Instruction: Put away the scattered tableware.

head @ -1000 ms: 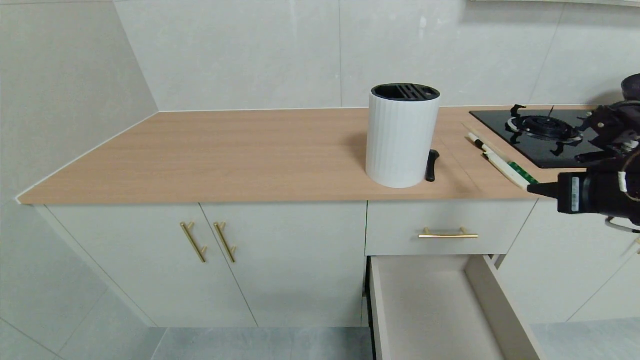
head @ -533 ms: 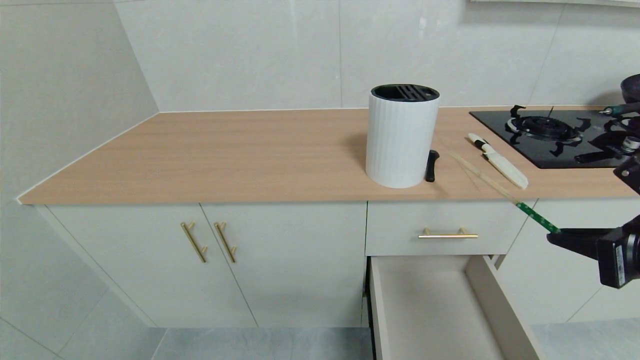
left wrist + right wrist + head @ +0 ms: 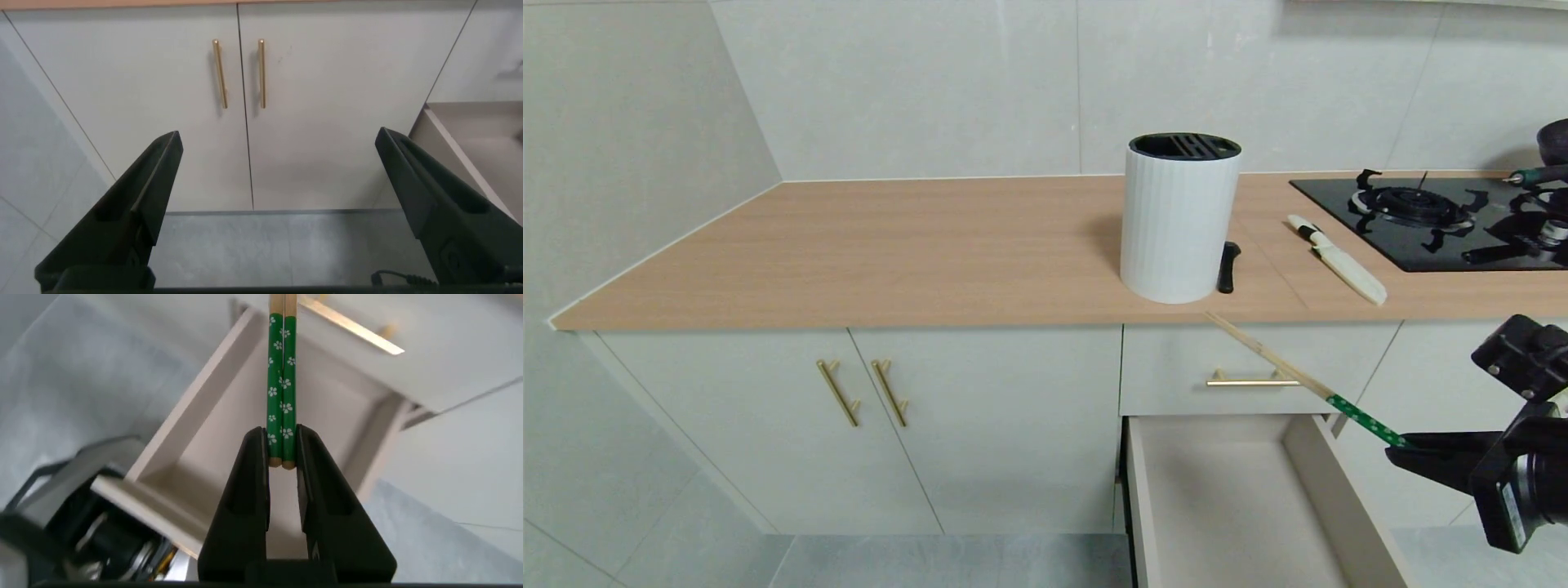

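Right gripper (image 3: 1403,447) (edge-cropped) pinches chopsticks (image 3: 1290,371); holder (image 3: 1178,229) half-hides black handle (image 3: 1229,265).

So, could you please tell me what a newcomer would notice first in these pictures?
Probably the green-ended chopsticks pinched in the right gripper, slanting near the open drawer under the counter. Next, the tall white knife block on the counter, with a knife lying between it and the stove.

Black handle (image 3: 1229,268) — rest behind white holder (image 3: 1178,220)

no readable text or numbers
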Controlling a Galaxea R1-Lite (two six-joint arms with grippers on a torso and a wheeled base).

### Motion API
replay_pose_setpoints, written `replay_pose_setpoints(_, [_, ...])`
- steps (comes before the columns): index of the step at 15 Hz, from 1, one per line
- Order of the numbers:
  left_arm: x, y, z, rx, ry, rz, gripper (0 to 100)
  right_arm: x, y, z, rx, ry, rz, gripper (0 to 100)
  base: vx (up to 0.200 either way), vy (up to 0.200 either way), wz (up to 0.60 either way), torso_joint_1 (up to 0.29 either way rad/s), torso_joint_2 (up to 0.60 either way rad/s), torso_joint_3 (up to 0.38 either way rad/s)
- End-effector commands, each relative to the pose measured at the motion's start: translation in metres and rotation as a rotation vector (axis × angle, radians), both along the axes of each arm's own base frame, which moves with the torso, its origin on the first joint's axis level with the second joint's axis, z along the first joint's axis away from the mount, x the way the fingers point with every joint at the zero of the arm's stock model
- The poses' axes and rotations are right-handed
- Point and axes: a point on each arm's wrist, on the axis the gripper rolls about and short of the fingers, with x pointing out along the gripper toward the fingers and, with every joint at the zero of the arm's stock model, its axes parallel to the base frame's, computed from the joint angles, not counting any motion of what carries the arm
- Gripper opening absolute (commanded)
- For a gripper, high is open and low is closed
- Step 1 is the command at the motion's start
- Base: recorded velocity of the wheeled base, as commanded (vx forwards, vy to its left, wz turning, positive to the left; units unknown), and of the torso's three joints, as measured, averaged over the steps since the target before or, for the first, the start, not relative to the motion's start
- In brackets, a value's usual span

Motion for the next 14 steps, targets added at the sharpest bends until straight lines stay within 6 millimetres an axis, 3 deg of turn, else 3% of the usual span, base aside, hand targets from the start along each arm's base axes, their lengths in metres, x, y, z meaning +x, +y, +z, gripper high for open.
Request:
replay_pose_setpoints(1, [0.0,0.0,0.0,0.0,0.002,0.001,100,0.001,0.007,-0.009,-0.014,0.042,0.04,0,0.0,0.0,0.0,-0.168,0.37,0.183])
replay_pose_setpoints(5, [0.0,0.0,0.0,0.0,0.002,0.001,100,-0.001,0.016,-0.021,-0.037,0.092,0.095,0,0.0,0.0,0.0,-0.215,0.46,0.233])
replay_pose_setpoints(14, [0.0,0.0,0.0,0.0,0.001,-0.001,100,0.017,0.027,-0.053,-0.11,0.229,0.118,0,0.0,0.0,0.0,-0.225,0.45,0.227])
